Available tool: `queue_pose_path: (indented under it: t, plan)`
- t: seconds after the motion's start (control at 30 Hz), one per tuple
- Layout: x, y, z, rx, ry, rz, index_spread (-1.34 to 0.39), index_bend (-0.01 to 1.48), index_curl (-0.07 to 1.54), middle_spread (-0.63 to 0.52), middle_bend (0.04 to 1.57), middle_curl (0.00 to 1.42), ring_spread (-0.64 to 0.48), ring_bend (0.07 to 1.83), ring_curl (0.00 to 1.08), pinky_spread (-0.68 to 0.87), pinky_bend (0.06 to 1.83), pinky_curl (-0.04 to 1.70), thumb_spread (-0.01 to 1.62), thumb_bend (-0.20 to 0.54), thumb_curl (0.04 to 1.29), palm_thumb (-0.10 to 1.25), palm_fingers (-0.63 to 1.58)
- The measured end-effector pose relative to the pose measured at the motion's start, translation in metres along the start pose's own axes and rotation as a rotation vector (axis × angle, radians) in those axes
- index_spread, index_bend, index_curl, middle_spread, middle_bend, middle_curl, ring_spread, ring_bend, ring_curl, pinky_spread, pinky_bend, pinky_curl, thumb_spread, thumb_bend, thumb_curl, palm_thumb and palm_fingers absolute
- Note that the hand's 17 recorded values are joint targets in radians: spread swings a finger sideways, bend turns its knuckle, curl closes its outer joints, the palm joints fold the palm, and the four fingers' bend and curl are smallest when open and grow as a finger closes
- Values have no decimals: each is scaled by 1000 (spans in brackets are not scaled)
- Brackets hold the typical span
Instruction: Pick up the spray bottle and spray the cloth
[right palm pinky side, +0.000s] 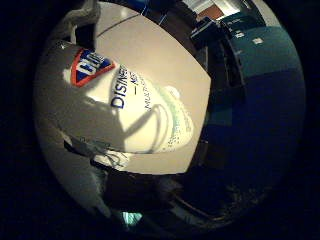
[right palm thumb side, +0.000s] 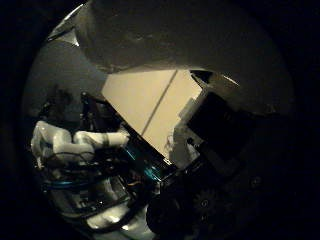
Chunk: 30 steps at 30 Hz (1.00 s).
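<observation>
The white spray bottle (right palm pinky side: 130, 95) with a red and blue label fills much of the right little finger side palm view, so it is close against the palm. In the right thumb side palm view a pale grey rounded surface, likely the bottle's body (right palm thumb side: 180, 35), lies along one edge. A robot arm shows there as white, bent links, with black parts (right palm thumb side: 215, 130) on the opposite side.
A pale tabletop (right palm thumb side: 150, 100) lies beyond the bottle in the right thumb side palm view. Blue and dark furniture (right palm pinky side: 250, 90) stands in the room behind the bottle in the right little finger side palm view.
</observation>
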<state>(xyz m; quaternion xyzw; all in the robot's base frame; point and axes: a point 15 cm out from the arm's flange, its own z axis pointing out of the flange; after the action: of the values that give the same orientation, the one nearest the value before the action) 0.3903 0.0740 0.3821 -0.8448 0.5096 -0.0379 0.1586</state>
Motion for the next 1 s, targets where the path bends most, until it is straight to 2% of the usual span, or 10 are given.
queue_pose_path:
  t: [0.47,1.0]
  plan:
    - [-81,-64,-15,238,-389,121,-199,1172,712,-99,1371,664,-176,1412,634,-226,1114,1004,918,-15,729,1070,1170]
    - [-133,-105,-14,387,-640,59,-203,1156,725,-100,1363,671,-168,1436,617,-223,1109,1006,893,-17,754,1064,1175]
